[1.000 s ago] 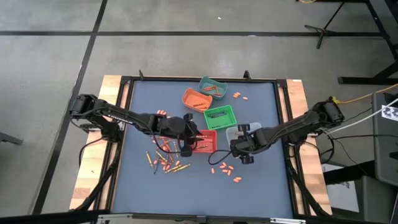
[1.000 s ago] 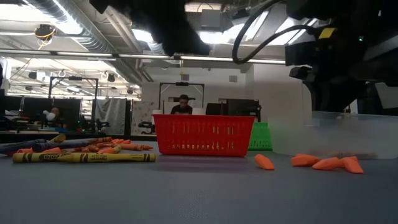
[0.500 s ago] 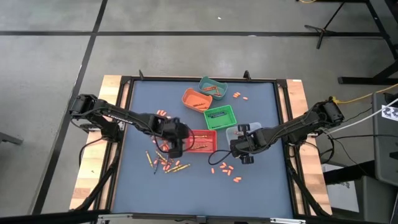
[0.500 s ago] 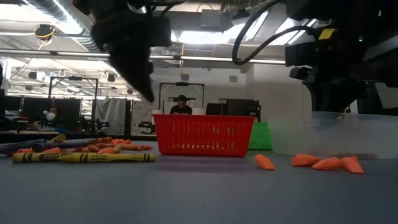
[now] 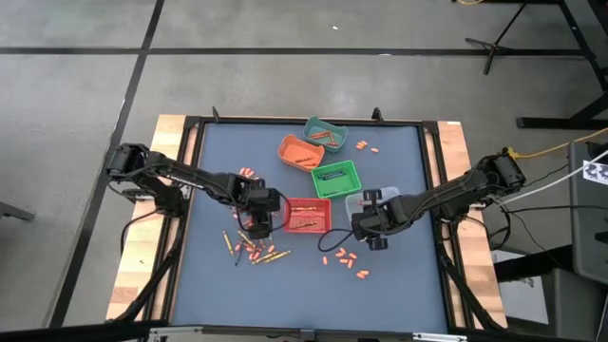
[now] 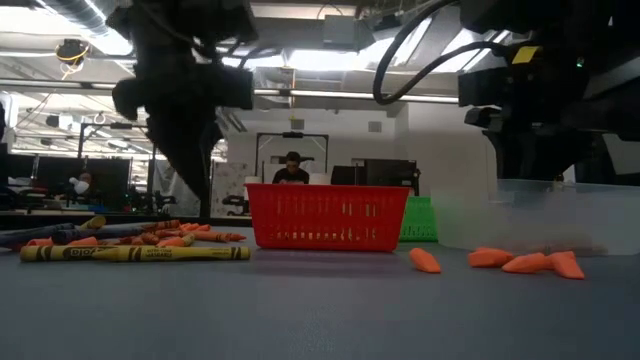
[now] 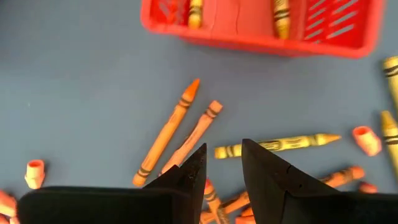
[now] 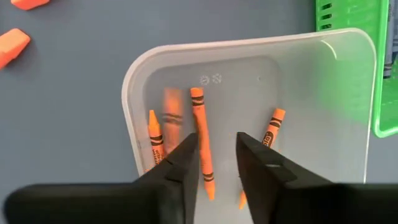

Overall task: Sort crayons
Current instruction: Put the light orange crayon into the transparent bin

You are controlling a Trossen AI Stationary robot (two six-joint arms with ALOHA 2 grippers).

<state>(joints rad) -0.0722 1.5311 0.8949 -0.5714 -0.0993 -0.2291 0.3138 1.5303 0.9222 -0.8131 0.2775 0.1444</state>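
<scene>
Loose crayons (image 5: 252, 249), mostly orange with some yellow, lie in a pile on the blue table left of the red bin (image 5: 309, 215). They also show in the left wrist view (image 7: 168, 134). My left gripper (image 5: 258, 226) hovers over the pile, open and empty (image 7: 222, 168), and touches no crayon. The red bin holds two yellow crayons (image 7: 281, 12). My right gripper (image 5: 369, 226) is open and empty (image 8: 217, 162) above the clear bin (image 8: 134, 81). That bin holds several orange crayons (image 8: 200, 124).
A green bin (image 5: 336, 176), an orange bin (image 5: 299, 152) and a teal bin (image 5: 325, 136) stand toward the far edge. Short orange stubs (image 5: 344, 258) lie near the right gripper, with more (image 5: 366, 146) by the teal bin. A person (image 6: 292, 168) sits in the room behind.
My left gripper has gone from above the red bin toward the table's left edge and down. It now stands over the loose crayon pile.
</scene>
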